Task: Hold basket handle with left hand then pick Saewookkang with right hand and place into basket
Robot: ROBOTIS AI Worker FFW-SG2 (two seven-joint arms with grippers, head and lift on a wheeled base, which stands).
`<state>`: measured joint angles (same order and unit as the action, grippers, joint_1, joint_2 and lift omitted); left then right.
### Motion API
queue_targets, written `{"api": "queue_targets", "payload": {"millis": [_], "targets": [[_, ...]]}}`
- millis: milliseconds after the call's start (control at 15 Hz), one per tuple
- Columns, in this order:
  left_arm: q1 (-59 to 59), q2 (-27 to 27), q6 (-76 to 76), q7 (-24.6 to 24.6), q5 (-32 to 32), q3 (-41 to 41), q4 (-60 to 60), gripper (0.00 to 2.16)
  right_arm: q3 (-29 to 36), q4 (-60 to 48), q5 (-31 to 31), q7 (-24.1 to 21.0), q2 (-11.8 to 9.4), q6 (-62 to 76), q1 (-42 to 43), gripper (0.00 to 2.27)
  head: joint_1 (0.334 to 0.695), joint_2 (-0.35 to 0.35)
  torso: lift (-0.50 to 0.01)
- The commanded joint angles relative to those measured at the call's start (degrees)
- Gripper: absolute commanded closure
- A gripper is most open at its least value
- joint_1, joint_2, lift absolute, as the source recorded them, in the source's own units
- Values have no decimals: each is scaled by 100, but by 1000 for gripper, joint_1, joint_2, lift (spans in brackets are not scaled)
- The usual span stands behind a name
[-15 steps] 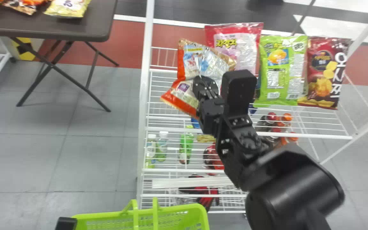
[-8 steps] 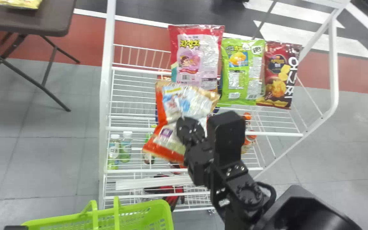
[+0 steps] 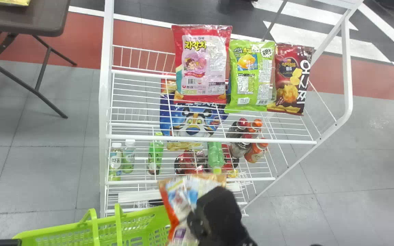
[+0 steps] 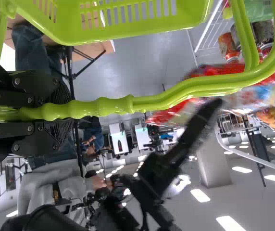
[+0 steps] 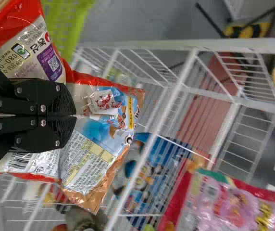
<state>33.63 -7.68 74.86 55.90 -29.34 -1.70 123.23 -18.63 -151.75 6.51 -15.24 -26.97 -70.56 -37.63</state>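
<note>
In the head view my right gripper point(image 3: 197, 222) is low in the middle, just right of the green basket point(image 3: 142, 225), with the orange-and-silver Saewookkang bag point(image 3: 180, 201). The right wrist view has the right gripper point(image 5: 75, 115) shut on the middle of the bag point(image 5: 101, 132), which is creased at the pinch. The left arm's dark tip point(image 3: 8, 242) stands at the lower left beside the basket. In the left wrist view my left gripper point(image 4: 63, 108) is closed around the green basket handle point(image 4: 104, 107); the basket body point(image 4: 128, 26) is beside it.
A white wire rack point(image 3: 210, 138) stands beyond the basket. Its top shelf holds a pink bag point(image 3: 202, 65), a green bag point(image 3: 251, 75) and a dark red bag point(image 3: 291, 78); bottles and other packs are below. A brown table point(image 3: 22, 20) is at the upper left.
My right gripper has carried the bag from the rack's top shelf toward the robot, down beside the basket. The head view has shifted, so rack and basket appear farther left.
</note>
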Motion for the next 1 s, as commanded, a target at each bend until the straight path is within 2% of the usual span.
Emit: {"api": "queue_targets", "payload": {"millis": [0, 333, 533, 600, 733, 800, 867, 933], "targets": [[3, 30, -19, -9, -2, -6, 0, 1878, -423, -38, -10, 30, -62, -622, -60, 2246, 695, -350, -19], [3, 39, -19, 0, -2, -50, 35, 1878, -1222, 181, -36, 144, -106, -604, 124, 2246, 695, -350, -19], [38, 39, -19, 0, -2, -94, 79, 1878, -1486, 674, 8, 179, -45, 134, 370, 2246, 695, -350, -19], [47, 39, -19, 0, -2, -103, 79, 1878, -1548, 805, 26, 285, -36, 345, 458, 2246, 695, -350, -19], [73, 39, -19, 0, 7, -120, 105, 1878, -1574, 1043, 43, 557, 113, 767, 520, 2246, 695, -350, -19], [82, 39, -19, 0, 7, -129, 123, 1878, -1635, 1113, 43, 557, 149, 749, 599, 2246, 695, -286, -19], [91, 39, -19, 9, 7, -120, 131, 1878, -1644, 1148, 34, 566, 166, 644, 634, 2081, 695, -259, -19], [109, 30, -19, 9, 7, -111, 140, 1878, -1644, 1139, -10, 566, 192, 450, 660, 1308, 695, -242, -19]]}}
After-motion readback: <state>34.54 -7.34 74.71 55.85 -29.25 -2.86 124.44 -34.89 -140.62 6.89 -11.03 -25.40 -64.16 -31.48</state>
